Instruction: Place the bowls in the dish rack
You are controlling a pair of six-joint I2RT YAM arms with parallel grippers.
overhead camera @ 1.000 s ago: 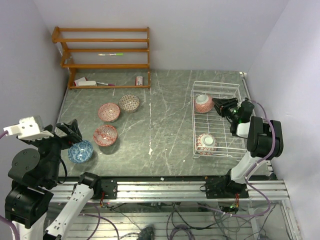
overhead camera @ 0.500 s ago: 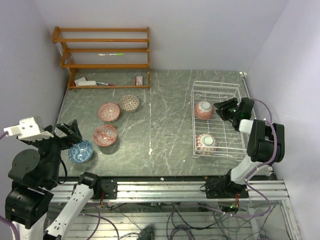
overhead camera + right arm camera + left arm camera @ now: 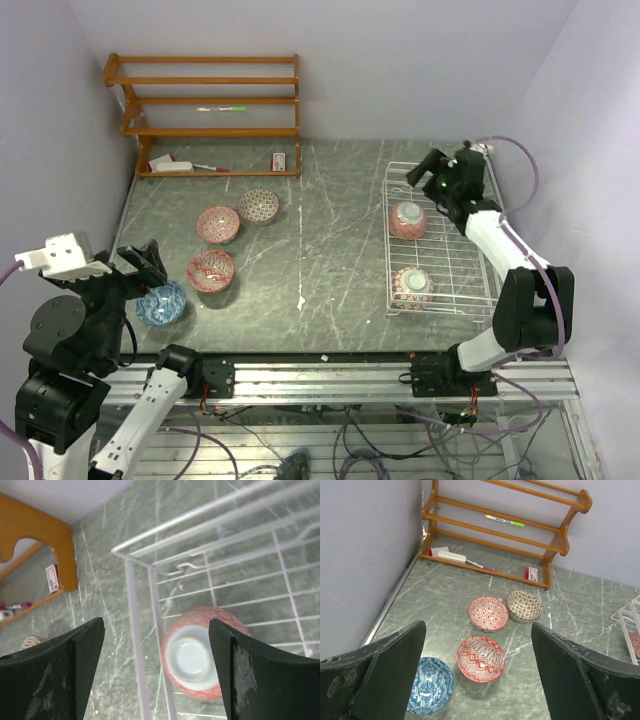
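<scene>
The white wire dish rack [image 3: 386, 240] stands at the right. Two bowls lie in it upside down, pale feet up: one at the far end [image 3: 407, 219], one near the front [image 3: 413, 285]. My right gripper [image 3: 425, 174] hangs open above the rack's far left corner. In its wrist view the far bowl [image 3: 200, 660] lies free below the empty gripper [image 3: 157, 625]. Several bowls sit upright on the table at left: blue [image 3: 161, 302], red [image 3: 211, 270], red [image 3: 217, 224], brown [image 3: 258, 206]. My left gripper [image 3: 145, 262] is open, high above the blue bowl [image 3: 427, 685] and the red one [image 3: 480, 658].
An orange-brown wooden shelf unit [image 3: 205, 110] stands at the back left, with a marker, an eraser and a small box on it. Walls close in the left, back and right. The rack's rim wire [image 3: 131, 630] runs just under my right fingers.
My right gripper has opened, let go of the far bowl in the rack, and drawn up and back toward the rack's far end. The left arm has stayed put.
</scene>
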